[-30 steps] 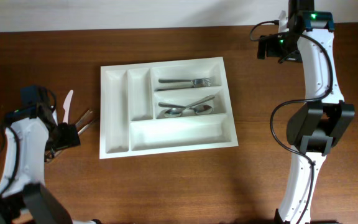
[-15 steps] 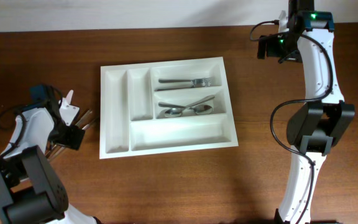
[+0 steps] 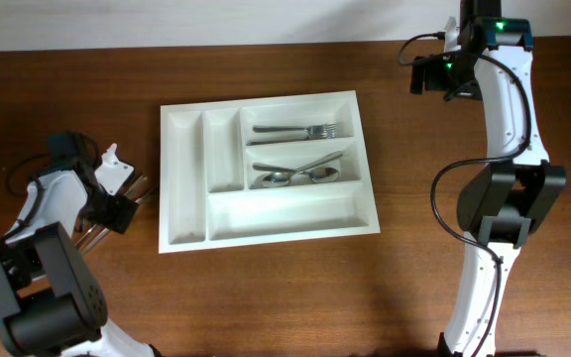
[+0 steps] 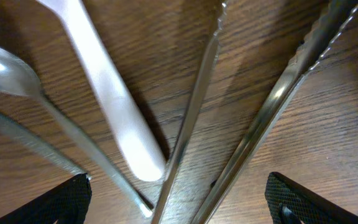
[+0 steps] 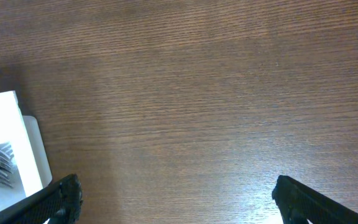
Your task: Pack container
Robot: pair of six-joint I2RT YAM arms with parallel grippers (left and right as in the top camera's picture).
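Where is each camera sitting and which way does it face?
Overhead: above the table, looking straight down on the white tray; left arm and right arm show.
Left wrist: close over the wood, facing down at loose cutlery; left fingertips fill the lower corners.
Right wrist: facing down at bare wood and the tray's corner; right fingertips likewise.
Shared: overhead and right wrist both show the fork tines.

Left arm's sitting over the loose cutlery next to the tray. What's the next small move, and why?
Probably nudge the left gripper sideways until only the serrated metal piece sits between its jaws, before closing. The jaws are open and empty, and the white plastic handle, a thin metal handle and that piece fan out between them, so closing here would likely catch several.
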